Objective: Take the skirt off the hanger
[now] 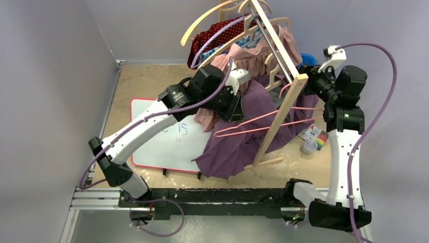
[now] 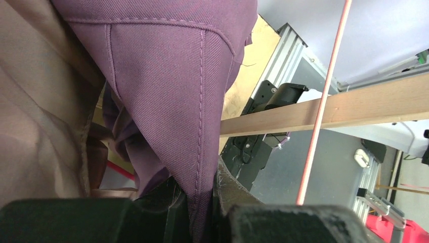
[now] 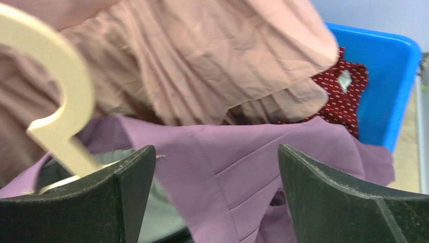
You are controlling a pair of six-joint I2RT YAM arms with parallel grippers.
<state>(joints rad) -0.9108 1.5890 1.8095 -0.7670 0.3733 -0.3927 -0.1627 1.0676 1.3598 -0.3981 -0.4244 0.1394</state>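
Right now my left fingers (image 2: 162,217) are pinching a seamed fold of the purple skirt (image 1: 238,147), which drapes mid-scene down onto the surface (image 1: 152,81) with the pink wire hanger (image 1: 248,130) across it. My right fingers (image 3: 344,202) stand spread wide before the skirt's right side, near the blue bin (image 3: 399,76).

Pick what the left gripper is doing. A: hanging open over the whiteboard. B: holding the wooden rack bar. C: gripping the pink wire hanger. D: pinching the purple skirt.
D: in the left wrist view, the left gripper is closed on a seamed fold of the purple skirt.
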